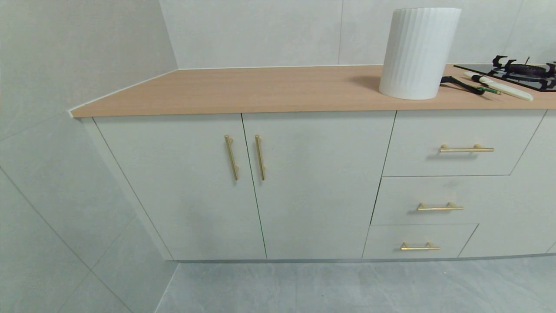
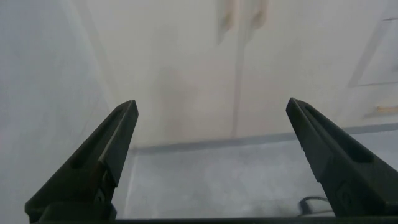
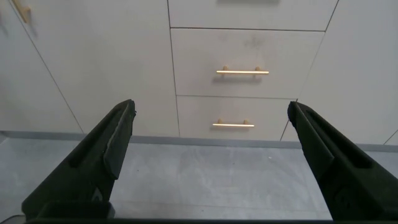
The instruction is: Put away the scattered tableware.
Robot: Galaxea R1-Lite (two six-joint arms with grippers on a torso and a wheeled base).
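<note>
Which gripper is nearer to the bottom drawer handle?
Right. The right gripper hangs low in front of the bottom drawer handle; the left gripper faces the double doors, off to that handle's side.

White ribbed container, wood-grain countertop, pale-grey cabinet, gold handles

Left gripper: jaws spread wide, both dark and tapered, tips level with each other, gap between them unoccupied. Claw aimed forward, slightly down, held low. Right gripper: same pose, jaws wide apart, tips level, gripping nothing, aimed forward and slightly down, held low.
</note>
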